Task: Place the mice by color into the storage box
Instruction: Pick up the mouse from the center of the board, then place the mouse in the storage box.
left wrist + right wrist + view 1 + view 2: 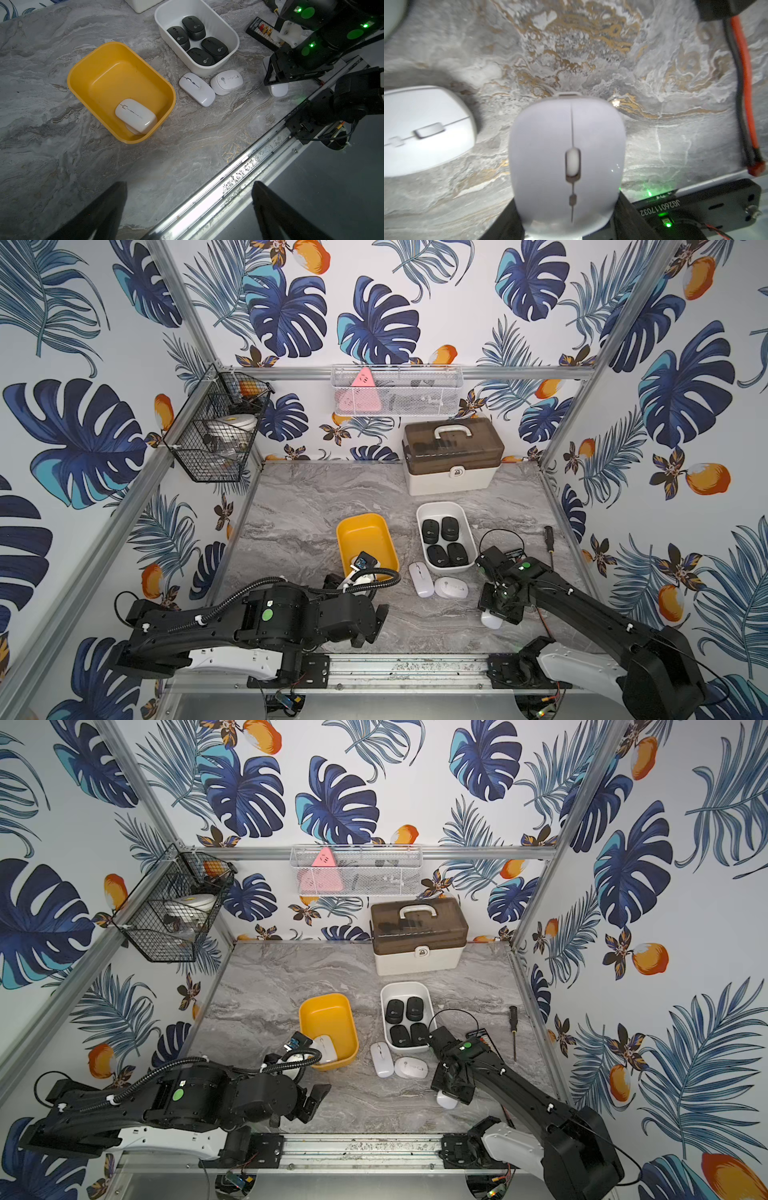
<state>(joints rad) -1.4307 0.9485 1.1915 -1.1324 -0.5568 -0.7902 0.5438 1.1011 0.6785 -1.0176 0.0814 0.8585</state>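
White mouse (566,158) | right claw (568,204) closed on its sides | left claw (189,185) spread wide, holding nothing

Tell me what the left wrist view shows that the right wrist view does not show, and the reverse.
Only the left wrist view: the yellow bin holding one white mouse, the white bin with four black mice, and the open left gripper. Only the right wrist view: the scroll wheel of the front mouse, which the right gripper flanks. Both: that front mouse, mostly hidden in the left wrist view, a neighbouring white mouse, and the marble table.
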